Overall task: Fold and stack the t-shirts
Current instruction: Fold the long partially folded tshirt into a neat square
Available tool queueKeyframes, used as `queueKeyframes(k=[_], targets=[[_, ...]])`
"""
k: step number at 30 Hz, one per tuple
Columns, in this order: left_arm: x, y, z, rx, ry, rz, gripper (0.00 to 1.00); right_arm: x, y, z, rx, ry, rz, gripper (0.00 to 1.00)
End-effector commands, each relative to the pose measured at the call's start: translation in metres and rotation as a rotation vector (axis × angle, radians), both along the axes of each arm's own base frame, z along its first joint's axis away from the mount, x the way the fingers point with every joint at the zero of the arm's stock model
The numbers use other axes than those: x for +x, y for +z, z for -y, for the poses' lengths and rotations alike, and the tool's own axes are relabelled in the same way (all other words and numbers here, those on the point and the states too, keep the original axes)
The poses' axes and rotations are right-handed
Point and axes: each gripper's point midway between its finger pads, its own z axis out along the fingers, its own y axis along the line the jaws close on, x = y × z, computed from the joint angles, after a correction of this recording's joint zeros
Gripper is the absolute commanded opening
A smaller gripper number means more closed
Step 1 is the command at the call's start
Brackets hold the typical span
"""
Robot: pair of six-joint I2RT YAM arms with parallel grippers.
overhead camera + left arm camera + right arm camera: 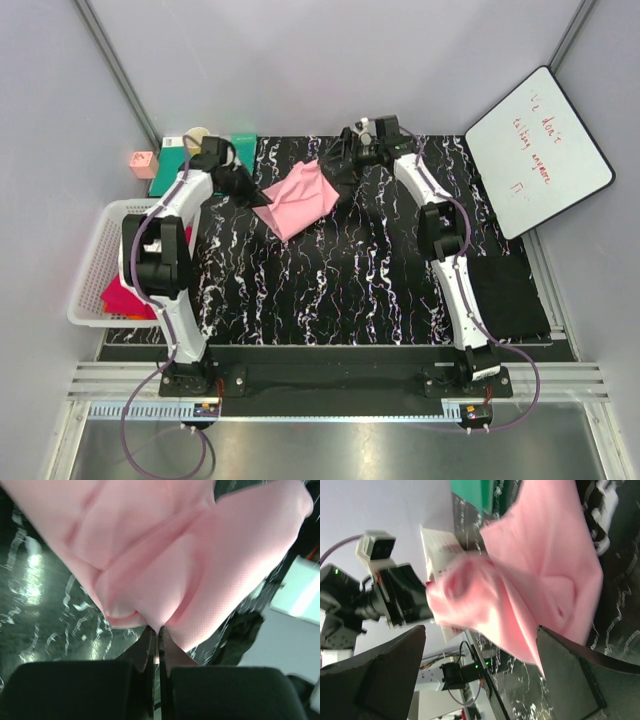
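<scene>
Light pink cloth t-shirt (300,200) lying bunched on far middle of black white-veined tabletop (340,290). Magenta-red cloth t-shirt (125,298) sitting in white plastic basket (88,262) at left. Showing in left wrist view: left gripper (155,634) clenching pink fold. Showing in right wrist view: right gripper (481,630) gaping wide, grasping nothing.

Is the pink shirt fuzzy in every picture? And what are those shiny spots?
Right wrist view: the pink shirt is smeared, worst at its left fold. Left wrist view: it is so close that it looks soft, and light glares off the black table. Top view: it looks sharp, evenly lit.
</scene>
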Motion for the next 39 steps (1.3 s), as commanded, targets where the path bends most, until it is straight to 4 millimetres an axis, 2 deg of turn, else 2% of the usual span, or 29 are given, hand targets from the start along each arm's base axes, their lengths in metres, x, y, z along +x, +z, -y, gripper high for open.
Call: queueKeyframes(k=[1, 3, 4, 5, 6, 8, 9, 10, 12, 13, 15, 16, 19, 25, 30, 31, 32, 34, 35, 36, 39], targets=[[0.035, 0.003, -0.018, -0.140, 0.097, 0.052, 0.00, -0.021, 0.064, 0.009, 0.014, 0.037, 0.170, 1.00], [0.045, 0.002, -0.024, -0.130, 0.100, 0.065, 0.00, -0.032, 0.067, 0.025, -0.022, 0.010, 0.164, 1.00], [0.047, -0.007, -0.025, -0.121, 0.091, 0.053, 0.00, -0.036, 0.067, 0.032, -0.038, 0.007, 0.182, 1.00], [0.054, -0.005, -0.039, -0.113, 0.119, 0.058, 0.00, -0.048, 0.065, 0.040, -0.059, -0.005, 0.164, 1.00], [0.056, -0.010, -0.043, -0.096, 0.128, 0.051, 0.00, -0.052, 0.064, 0.049, -0.072, -0.012, 0.172, 1.00], [0.060, -0.019, -0.054, -0.079, 0.156, 0.035, 0.06, -0.072, 0.059, 0.060, -0.096, -0.017, 0.149, 1.00], [0.062, -0.022, -0.054, -0.090, 0.150, 0.036, 0.14, -0.078, 0.056, 0.066, -0.106, -0.018, 0.149, 1.00], [0.067, -0.019, -0.055, -0.100, 0.146, 0.061, 0.17, -0.093, 0.050, 0.071, -0.116, -0.017, 0.125, 1.00], [0.071, -0.019, -0.056, -0.099, 0.143, 0.075, 0.18, -0.108, 0.043, 0.076, -0.131, -0.010, 0.111, 1.00], [0.072, -0.018, -0.061, -0.085, 0.161, 0.078, 0.14, -0.123, 0.035, 0.080, -0.143, -0.007, 0.086, 1.00], [0.075, -0.014, -0.075, -0.016, 0.222, 0.099, 0.02, -0.137, 0.028, 0.084, -0.160, -0.003, 0.076, 1.00], [0.078, -0.011, -0.082, -0.002, 0.245, 0.107, 0.00, -0.149, 0.023, 0.088, -0.171, -0.005, 0.057, 1.00], [0.087, -0.005, -0.090, -0.002, 0.257, 0.126, 0.00, -0.168, 0.015, 0.092, -0.186, 0.003, 0.040, 1.00], [0.089, -0.009, -0.108, 0.086, 0.307, 0.081, 0.00, -0.185, 0.008, 0.096, -0.192, 0.011, 0.015, 1.00], [0.088, -0.021, -0.114, 0.096, 0.327, 0.055, 0.00, -0.188, 0.006, 0.096, -0.189, 0.016, 0.005, 1.00], [0.089, -0.027, -0.111, 0.090, 0.314, 0.045, 0.06, -0.188, 0.006, 0.095, -0.188, 0.016, 0.001, 1.00], [0.090, -0.030, -0.109, 0.080, 0.301, 0.037, 0.33, -0.188, 0.006, 0.095, -0.187, 0.017, 0.002, 1.00], [0.089, -0.037, -0.108, 0.071, 0.281, 0.012, 0.61, -0.188, 0.007, 0.095, -0.183, 0.020, 0.003, 1.00], [0.085, -0.037, -0.108, 0.075, 0.274, 0.004, 0.65, -0.188, 0.009, 0.095, -0.179, 0.019, 0.006, 1.00], [0.084, -0.034, -0.107, 0.080, 0.271, 0.011, 0.75, -0.189, 0.009, 0.095, -0.181, 0.020, 0.004, 1.00], [0.079, -0.006, -0.109, 0.139, 0.253, 0.100, 0.91, -0.192, 0.009, 0.096, -0.184, 0.014, 0.002, 1.00]])
